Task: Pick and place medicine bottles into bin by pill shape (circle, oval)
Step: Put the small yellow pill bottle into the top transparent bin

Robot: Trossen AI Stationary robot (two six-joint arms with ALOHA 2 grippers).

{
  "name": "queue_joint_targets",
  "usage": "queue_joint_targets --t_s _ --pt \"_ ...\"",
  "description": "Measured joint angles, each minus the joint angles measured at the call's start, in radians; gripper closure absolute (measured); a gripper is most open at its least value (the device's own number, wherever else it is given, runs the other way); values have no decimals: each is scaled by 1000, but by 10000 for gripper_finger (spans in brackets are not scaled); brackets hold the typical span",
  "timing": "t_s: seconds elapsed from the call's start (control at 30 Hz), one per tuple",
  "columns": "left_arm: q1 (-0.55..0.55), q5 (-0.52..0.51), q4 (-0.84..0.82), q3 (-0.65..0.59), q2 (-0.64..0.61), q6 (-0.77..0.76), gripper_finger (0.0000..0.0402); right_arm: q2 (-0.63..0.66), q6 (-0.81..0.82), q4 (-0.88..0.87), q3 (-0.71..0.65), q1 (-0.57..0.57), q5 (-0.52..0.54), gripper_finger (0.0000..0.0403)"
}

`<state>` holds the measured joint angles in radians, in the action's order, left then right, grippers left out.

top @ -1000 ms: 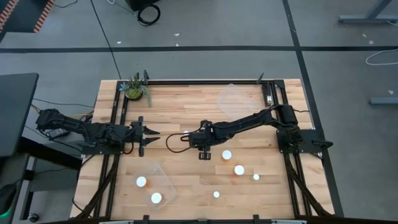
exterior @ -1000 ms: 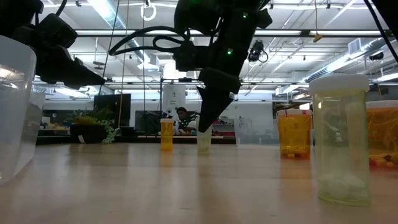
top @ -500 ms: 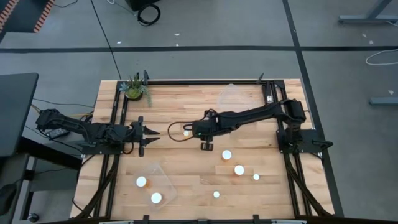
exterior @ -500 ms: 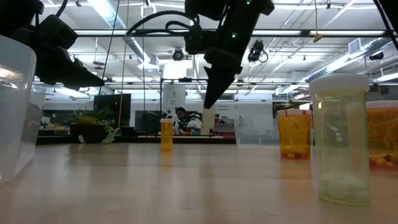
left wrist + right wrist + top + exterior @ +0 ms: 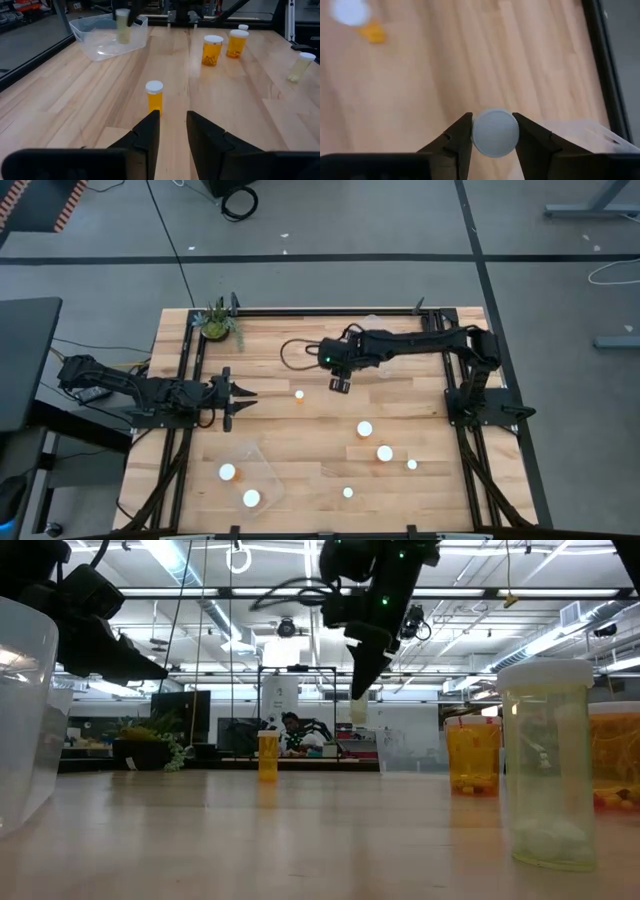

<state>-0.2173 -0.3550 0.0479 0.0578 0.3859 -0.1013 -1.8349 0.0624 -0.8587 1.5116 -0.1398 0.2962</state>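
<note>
White-capped medicine bottle point(image 5: 494, 133) clamped in right gripper point(image 5: 492, 135), mid-carry; next, release over the table's far-edge bin point(image 5: 375, 335). Left gripper point(image 5: 172, 130) idles, slightly parted.

- Left arm point(image 5: 140, 392), at the high view's left edge: matte black, chunky jointed links, ending in a pincer point(image 5: 243, 396) with two tapered fingers.
- Right arm point(image 5: 420, 345), upper right: the same black build (a small green light glows near its wrist), with a black cable looping beside it.
</note>
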Motion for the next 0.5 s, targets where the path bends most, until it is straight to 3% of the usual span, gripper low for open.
queue_joint_targets --t_s 0.5 --pt "0 0 -1 0 0 -1 296 40 63 -158 0 -191 18 265"
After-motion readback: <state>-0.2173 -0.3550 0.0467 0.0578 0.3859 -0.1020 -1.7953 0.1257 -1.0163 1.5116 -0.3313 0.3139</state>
